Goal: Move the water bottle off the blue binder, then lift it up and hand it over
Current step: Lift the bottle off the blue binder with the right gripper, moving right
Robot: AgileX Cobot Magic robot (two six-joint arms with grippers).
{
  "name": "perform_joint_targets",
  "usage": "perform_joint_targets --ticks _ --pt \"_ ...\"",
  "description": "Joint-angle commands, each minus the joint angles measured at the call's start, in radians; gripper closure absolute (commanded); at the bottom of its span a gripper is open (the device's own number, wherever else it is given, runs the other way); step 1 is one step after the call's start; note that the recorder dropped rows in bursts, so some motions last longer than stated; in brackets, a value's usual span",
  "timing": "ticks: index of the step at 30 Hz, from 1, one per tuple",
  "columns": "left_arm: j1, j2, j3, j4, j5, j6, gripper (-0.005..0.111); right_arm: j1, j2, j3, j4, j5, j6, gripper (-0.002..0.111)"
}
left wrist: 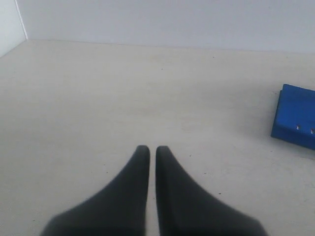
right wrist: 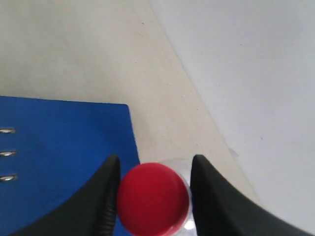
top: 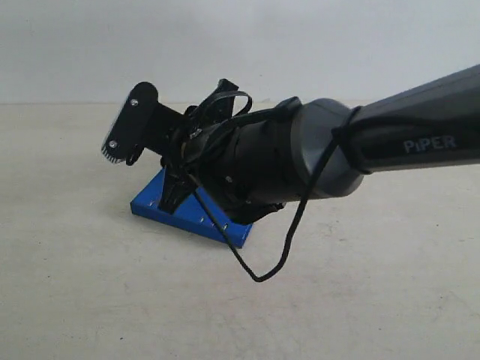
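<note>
Seen from above in the right wrist view, the water bottle's red cap [right wrist: 153, 197] and a bit of clear shoulder sit between the two black fingers of my right gripper [right wrist: 155, 161], which is shut on the water bottle. The bottle is at the edge of the blue binder [right wrist: 64, 142], partly over the table. The exterior view has the right arm [top: 390, 142] reaching over the blue binder [top: 187, 215] and hiding the bottle. My left gripper [left wrist: 148, 150] hovers over bare table, shut and holding nothing, with the blue binder [left wrist: 298, 115] off to one side.
The pale beige table [top: 90, 300] runs up to a light wall behind. A loose black cable [top: 289, 240] hangs from the right arm down toward the tabletop. Metal rings [right wrist: 7, 153] show along the binder's spine.
</note>
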Motion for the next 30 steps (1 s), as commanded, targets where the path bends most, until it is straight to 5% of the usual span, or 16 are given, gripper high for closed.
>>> perform_joint_targets --ticks 1,12,19,30 --pt "-0.004 -0.004 -0.002 -0.002 -0.016 0.002 0.102 -0.064 -0.024 -0.005 -0.01 0.118 0.121 0.108" --pt "-0.004 -0.004 -0.002 -0.002 -0.016 0.002 0.102 -0.272 -0.107 -0.005 -0.01 0.159 0.626 0.108" --pt "-0.004 -0.004 -0.002 -0.002 -0.016 0.002 0.102 -0.39 -0.209 -0.005 -0.01 0.143 0.684 0.108" --pt "-0.004 -0.004 -0.002 -0.002 -0.016 0.002 0.102 -0.645 -0.254 -0.005 -0.01 -0.399 0.518 0.108"
